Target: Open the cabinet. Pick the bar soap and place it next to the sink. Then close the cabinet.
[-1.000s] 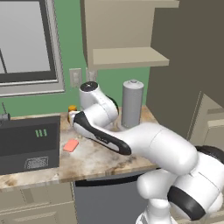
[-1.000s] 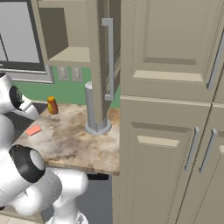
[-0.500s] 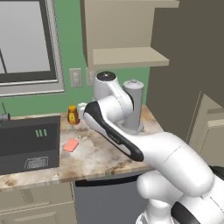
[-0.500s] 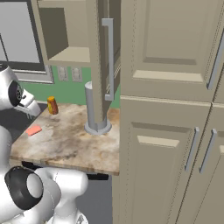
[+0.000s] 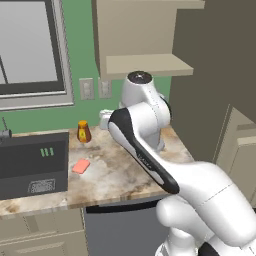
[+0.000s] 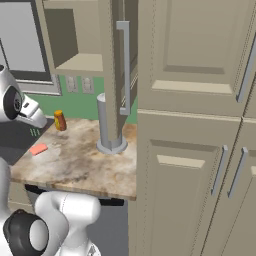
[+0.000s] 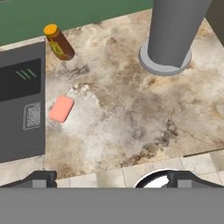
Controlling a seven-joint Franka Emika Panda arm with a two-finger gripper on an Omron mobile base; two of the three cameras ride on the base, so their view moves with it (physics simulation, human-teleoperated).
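Observation:
The bar soap point(image 5: 80, 166) point(image 6: 38, 149) point(image 7: 61, 108) lies flat on the marbled counter point(image 7: 131, 113), a salmon-pink block just right of the dark sink. The cabinet point(image 5: 145, 37) point(image 6: 75, 40) stands open above the counter, its shelf bare. Its door is swung out, edge-on in the right base view, with the silver bar handle point(image 6: 125, 65) facing me. My gripper point(image 7: 113, 178) hangs high over the counter's front edge, open and empty, well back from the soap. My hand point(image 6: 30, 112) sits at the left of the right base view. The sink is in view at the left.
The dark sink with green marks point(image 5: 32, 165) point(image 7: 22, 105) is set into the counter's left part. An amber jar point(image 5: 84, 131) point(image 6: 60, 120) point(image 7: 59, 43) stands by the green wall. A grey cylinder point(image 6: 111, 120) point(image 7: 173, 30) stands under the open door. Tall beige cabinets point(image 6: 200, 150) close off the right.
The arm has risen and swung up from low over the counter, lifting the hand away from the soap. The soap and the open door have stayed put.

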